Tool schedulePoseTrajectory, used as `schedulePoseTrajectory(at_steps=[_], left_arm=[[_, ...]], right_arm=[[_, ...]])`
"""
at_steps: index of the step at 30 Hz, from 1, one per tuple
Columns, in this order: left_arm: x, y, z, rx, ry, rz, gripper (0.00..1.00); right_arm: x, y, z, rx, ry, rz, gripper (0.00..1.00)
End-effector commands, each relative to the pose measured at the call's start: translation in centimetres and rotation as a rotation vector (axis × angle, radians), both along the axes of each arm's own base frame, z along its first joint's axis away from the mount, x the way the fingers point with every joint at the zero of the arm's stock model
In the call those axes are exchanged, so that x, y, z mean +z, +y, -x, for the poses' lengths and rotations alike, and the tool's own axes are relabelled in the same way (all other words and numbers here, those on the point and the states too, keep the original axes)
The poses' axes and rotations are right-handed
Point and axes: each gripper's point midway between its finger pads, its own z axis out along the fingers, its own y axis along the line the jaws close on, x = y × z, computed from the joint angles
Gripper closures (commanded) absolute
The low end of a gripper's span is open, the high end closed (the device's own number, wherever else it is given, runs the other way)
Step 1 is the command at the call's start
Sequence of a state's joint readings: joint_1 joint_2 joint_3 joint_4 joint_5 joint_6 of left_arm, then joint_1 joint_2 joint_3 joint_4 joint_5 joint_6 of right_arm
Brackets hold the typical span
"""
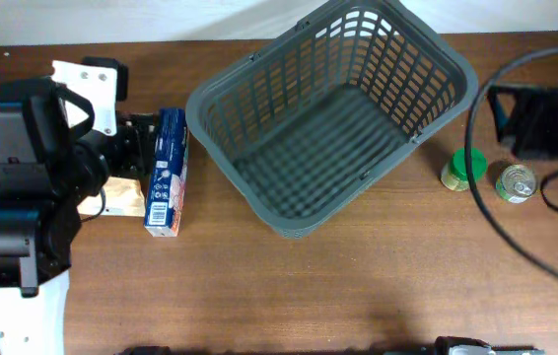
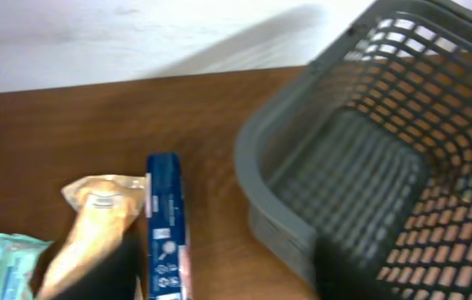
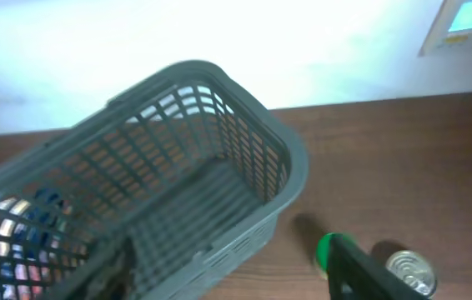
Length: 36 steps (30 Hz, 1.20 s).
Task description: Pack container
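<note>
Left gripper (image 2: 225, 268) spread above a blue rectangular cardboard box (image 1: 167, 170).
The large dark grey slotted plastic basket (image 1: 196, 103) sits empty at 12 o'clock, with the box at its 9 o'clock. The right gripper (image 3: 236, 271) is also spread and holds nothing. The left should straddle the box's narrow sides, clear of the tan pouch (image 2: 94, 217).

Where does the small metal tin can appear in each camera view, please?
Overhead: tin can far right, beside the green-lidded jar.
Left wrist: not in view.
Right wrist: tin can at bottom right, right of the jar.
Shared landmark: the container, in all three.
</note>
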<state>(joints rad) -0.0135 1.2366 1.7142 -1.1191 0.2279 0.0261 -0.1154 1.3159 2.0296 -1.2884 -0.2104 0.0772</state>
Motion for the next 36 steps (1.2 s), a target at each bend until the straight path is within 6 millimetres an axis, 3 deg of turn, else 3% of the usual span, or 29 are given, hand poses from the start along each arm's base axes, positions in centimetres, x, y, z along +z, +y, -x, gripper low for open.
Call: schedulePoseTrajectory(at_steps=[1,3,7,12,18,21,23,27,31,36], left_arm=[[0.5,-1.8,0.9,-0.075,0.01,0.03,0.98],[0.0,-3.0,1.6,-0.106,0.044,0.04,0.98],[-2.3,-6.6,5.0,-0.235,0.178,0.019,0.98],[-2.8,-10.0,8.5,-0.464,0.2,-0.083,0.98],[-4.6,-14.1,14.6,-0.799,0.284,-0.195,0.98],[-5.9,-15.9,16.4,-0.899,0.354,-0.221,0.98],[-6.8,-18.2,17.7,-0.995,0.395,-0.23,0.98],[-8.5,-21.2,17.9,-1.056,0.433,-0.257,0.98],[-10.2,-21.5,16.6,-1.011,0.474,-0.317,0.98],[-11.5,-21.7,14.8,-0.955,0.475,-0.377,0.98]], right_arm=[[-2.6,-0.1,-2.6,-0.038,0.101,-0.087,0.76],[-4.1,-0.3,-3.7,-0.063,0.157,-0.124,0.96],[-7.0,-0.5,-5.5,-0.12,0.267,-0.197,0.96],[-9.2,-0.4,-7.3,-0.135,0.329,-0.224,0.96],[-8.7,1.6,-10.0,-0.019,0.261,-0.21,0.96],[-9.0,2.0,-10.7,-0.011,0.258,-0.209,0.96],[-10.0,2.3,-11.5,-0.005,0.28,-0.209,0.96],[-12.7,2.8,-12.8,0.002,0.349,-0.21,0.96],[-15.1,2.9,-12.8,-0.026,0.441,-0.228,0.96],[-17.1,1.4,-11.9,-0.126,0.526,-0.19,0.96]])
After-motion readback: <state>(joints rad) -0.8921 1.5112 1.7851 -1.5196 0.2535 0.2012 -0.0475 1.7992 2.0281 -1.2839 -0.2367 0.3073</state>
